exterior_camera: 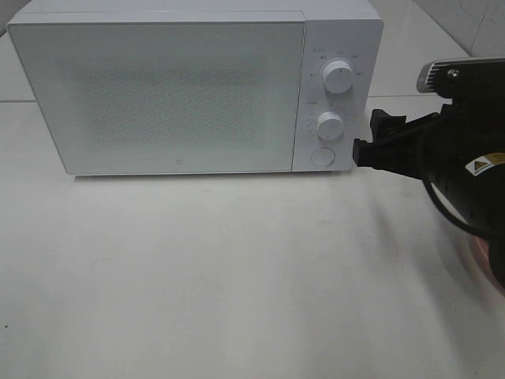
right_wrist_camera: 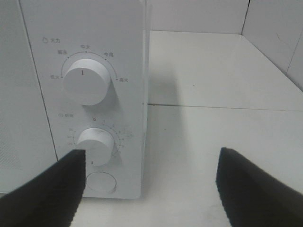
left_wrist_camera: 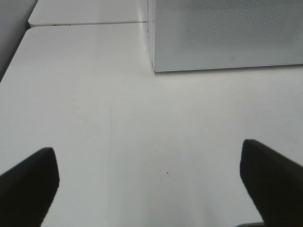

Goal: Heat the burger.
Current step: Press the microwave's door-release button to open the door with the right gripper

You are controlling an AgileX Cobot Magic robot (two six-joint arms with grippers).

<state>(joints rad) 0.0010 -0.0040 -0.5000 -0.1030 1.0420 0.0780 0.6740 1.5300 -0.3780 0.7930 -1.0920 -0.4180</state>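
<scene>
The burger is out of view. The white microwave [exterior_camera: 158,87] stands at the back of the table with its door shut; nothing shows through the door. My right gripper [exterior_camera: 372,142] is open and empty, just right of the control panel, level with the lower knob [exterior_camera: 330,124]. In the right wrist view the gripper [right_wrist_camera: 149,189] faces the panel: upper knob [right_wrist_camera: 86,81], lower knob [right_wrist_camera: 97,145] and round button [right_wrist_camera: 101,182]. My left gripper [left_wrist_camera: 150,182] is open and empty, low over the bare table in front of the microwave [left_wrist_camera: 227,33]. It does not show in the exterior view.
The white table [exterior_camera: 237,276] stretches in front of the microwave. A pinkish sliver [exterior_camera: 478,251] shows at the right edge, mostly hidden under the right arm. A table seam [left_wrist_camera: 85,22] runs left of the microwave. A wall stands behind at the right [right_wrist_camera: 274,33].
</scene>
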